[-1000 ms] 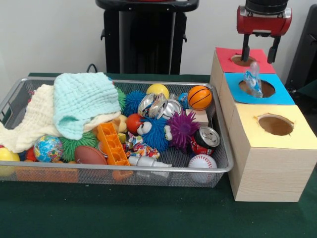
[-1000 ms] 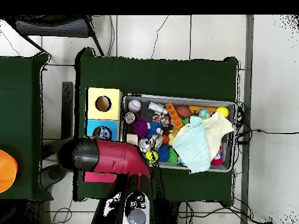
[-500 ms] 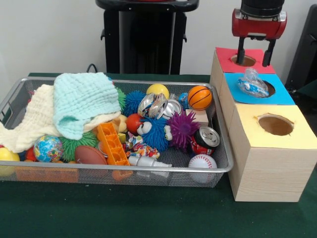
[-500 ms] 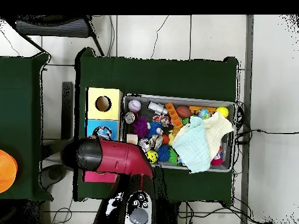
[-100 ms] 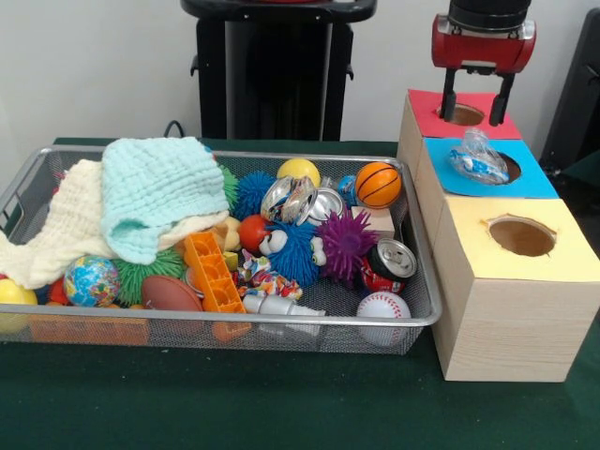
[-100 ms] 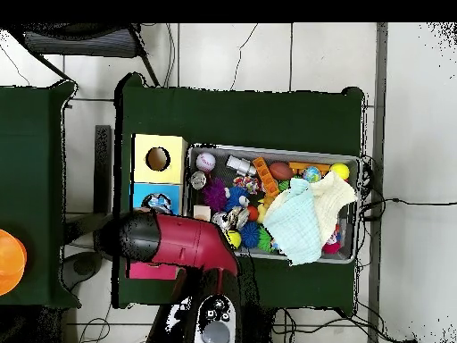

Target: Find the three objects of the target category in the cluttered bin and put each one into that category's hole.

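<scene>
My gripper (image 5: pixel 475 99) hangs open and empty above the red-topped box (image 5: pixel 433 100), just behind the blue-topped box (image 5: pixel 532 170). A crushed clear plastic bottle (image 5: pixel 476 158) lies on its side across the blue box's hole, resting on the rim and not held. In the wire bin (image 5: pixel 427 314) lie crushed silver cans (image 5: pixel 300 200), a red soda can (image 5: pixel 385 263) and a small white bottle (image 5: pixel 277 305) among balls and toys. In the overhead view the red arm (image 6: pixel 178 246) covers the gripper and the red box.
A yellow-topped box (image 5: pixel 553 262) with an open hole stands nearest the camera in the row of boxes. Mint and cream cloths (image 5: pixel 150 202) cover the bin's left part. Spiky balls, a basketball (image 5: pixel 378 184), a baseball (image 5: pixel 382 305) and an orange block (image 5: pixel 212 272) fill the rest.
The bottle, upright at the blue hole a second ago, has tipped flat across it. My open gripper has shifted slightly left, towards the red box.
</scene>
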{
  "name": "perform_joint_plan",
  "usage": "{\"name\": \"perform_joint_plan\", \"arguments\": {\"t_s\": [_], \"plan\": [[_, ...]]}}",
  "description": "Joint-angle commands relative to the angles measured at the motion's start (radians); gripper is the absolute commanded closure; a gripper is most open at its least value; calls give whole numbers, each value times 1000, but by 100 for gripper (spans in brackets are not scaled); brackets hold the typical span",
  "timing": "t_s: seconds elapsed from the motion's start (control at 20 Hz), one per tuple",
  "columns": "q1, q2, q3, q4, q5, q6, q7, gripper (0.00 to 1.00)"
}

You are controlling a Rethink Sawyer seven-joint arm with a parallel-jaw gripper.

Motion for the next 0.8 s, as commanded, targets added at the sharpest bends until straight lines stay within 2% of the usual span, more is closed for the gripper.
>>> {"name": "perform_joint_plan", "arguments": {"t_s": [0.05, 0.1, 0.25, 0.8], "plan": [[-30, 25, -3, 21, 19, -40, 218, 0], [-29, 28, -4, 20, 19, -42, 219, 100], [-25, 41, 4, 26, 43, -21, 239, 100], [3, 100, 19, 50, 80, -143, 285, 100]]}}
